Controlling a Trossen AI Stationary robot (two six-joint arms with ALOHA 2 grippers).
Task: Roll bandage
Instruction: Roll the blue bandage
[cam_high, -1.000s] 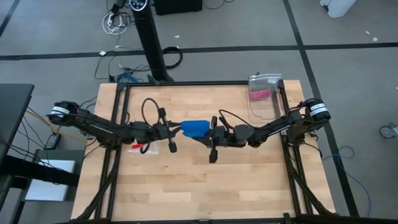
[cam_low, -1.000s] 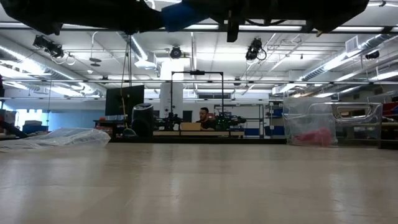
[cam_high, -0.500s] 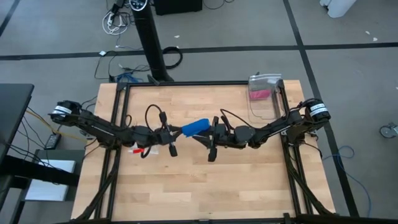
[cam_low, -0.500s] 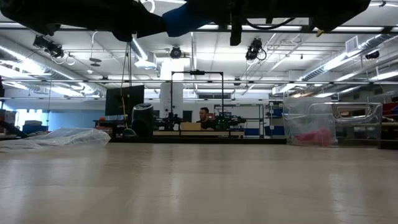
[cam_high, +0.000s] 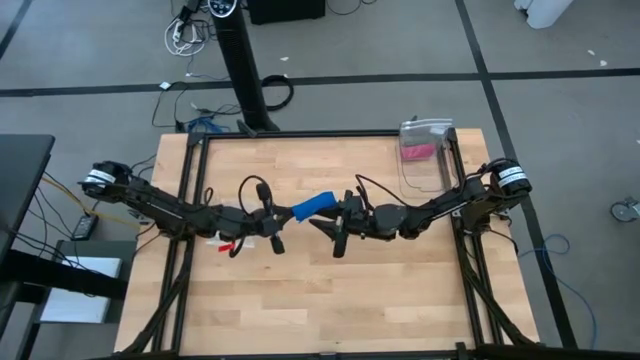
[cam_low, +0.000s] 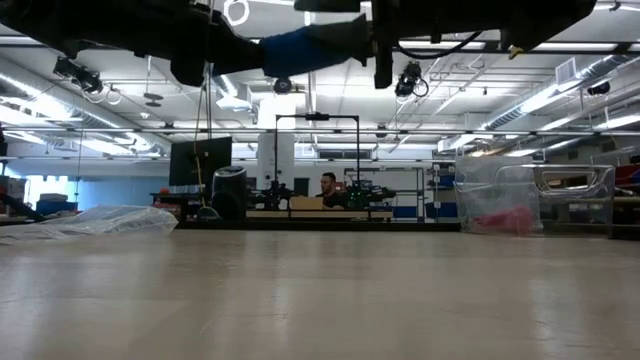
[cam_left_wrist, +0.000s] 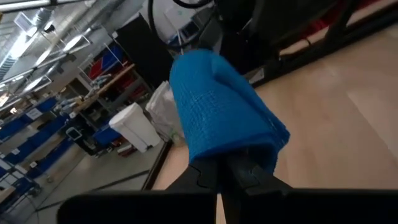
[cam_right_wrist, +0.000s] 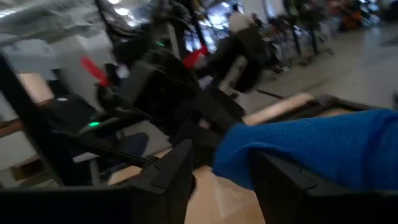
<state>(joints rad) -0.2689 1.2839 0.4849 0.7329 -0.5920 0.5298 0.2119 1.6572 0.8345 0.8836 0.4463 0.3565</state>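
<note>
Bandage (cam_high: 314, 206) hangs above the middle of the table (cam_high: 300, 290), a blue roll clamped at one end in the left tool (cam_high: 280, 213). The right tool (cam_high: 338, 210) stands parted beside its other end, fingers (cam_right_wrist: 168, 177) apart.

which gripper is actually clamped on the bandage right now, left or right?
The left gripper: its fingers are shut on the end of the blue bandage. The right gripper has its fingers spread, with the bandage outside the gap.
</note>
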